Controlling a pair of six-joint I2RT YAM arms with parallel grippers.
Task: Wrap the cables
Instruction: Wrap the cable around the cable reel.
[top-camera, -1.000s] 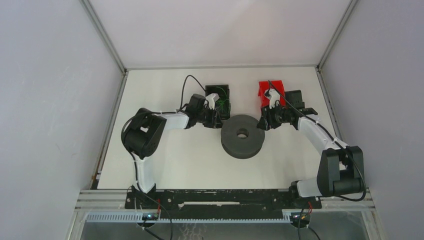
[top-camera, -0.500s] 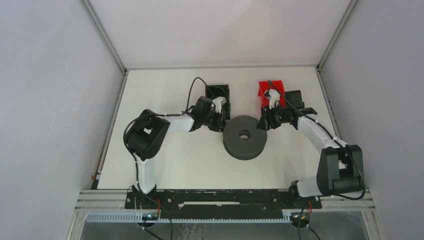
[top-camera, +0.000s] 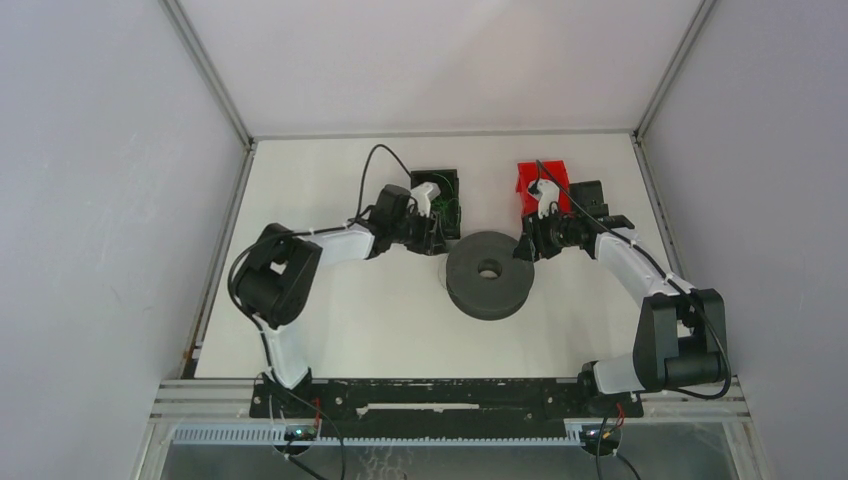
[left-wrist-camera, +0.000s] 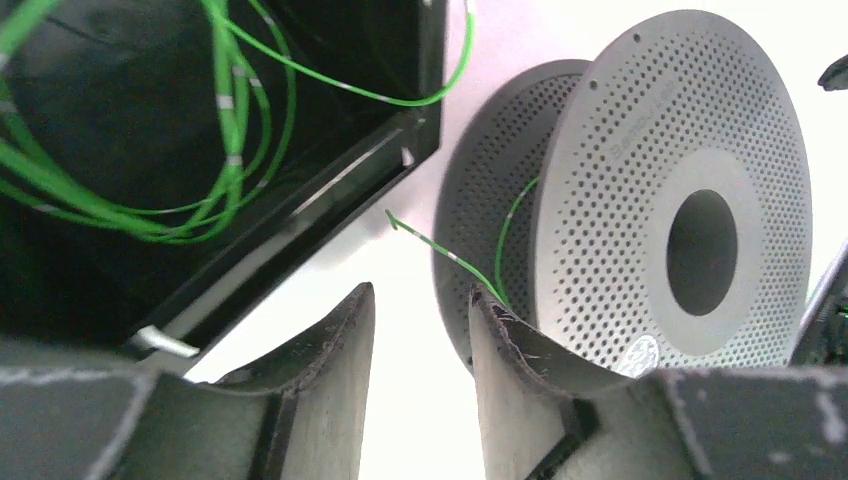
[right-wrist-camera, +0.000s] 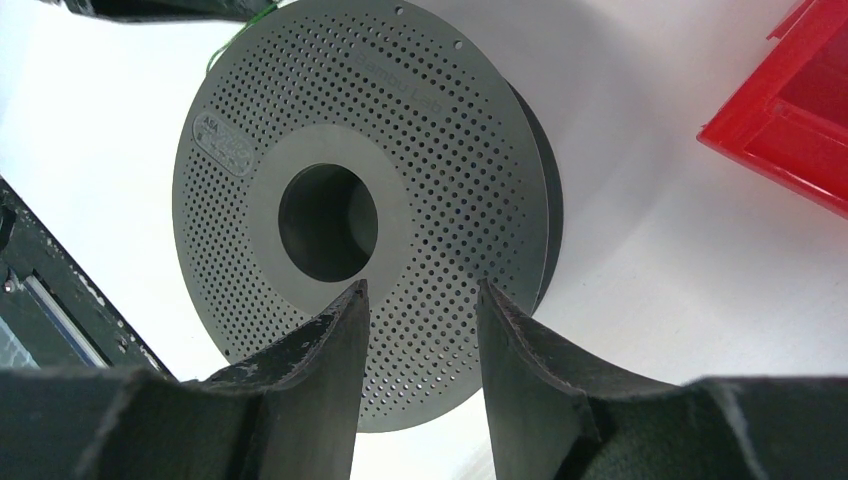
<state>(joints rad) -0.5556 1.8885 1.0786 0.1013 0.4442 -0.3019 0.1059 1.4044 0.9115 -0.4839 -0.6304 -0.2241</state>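
Cables (left-wrist-camera: 230, 150): green loops piled in black bin (left-wrist-camera: 330, 195) beside grey spool (left-wrist-camera: 620, 200), laid on tabletop (top-camera: 380, 320). One strand led out to spool, tucked between flanges. Left tool (left-wrist-camera: 420, 295) parted narrowly, nothing gripped, beside spool. Right tool (right-wrist-camera: 422, 287) parted over spool rim, nothing clamped.

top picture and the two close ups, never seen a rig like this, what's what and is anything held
The wide picture looks down on a robot's left arm and right arm, bolted at the near edge of a white table. The close-ups come from a camera on each wrist; the dark prongs at the bottom are that arm's claw. Between the arms lies a dark grey perforated round spool. Beyond it stand an open black box of thin bright green cables and a red box. One green strand leads into the spool. The left claw and the right claw are both open, holding nothing.
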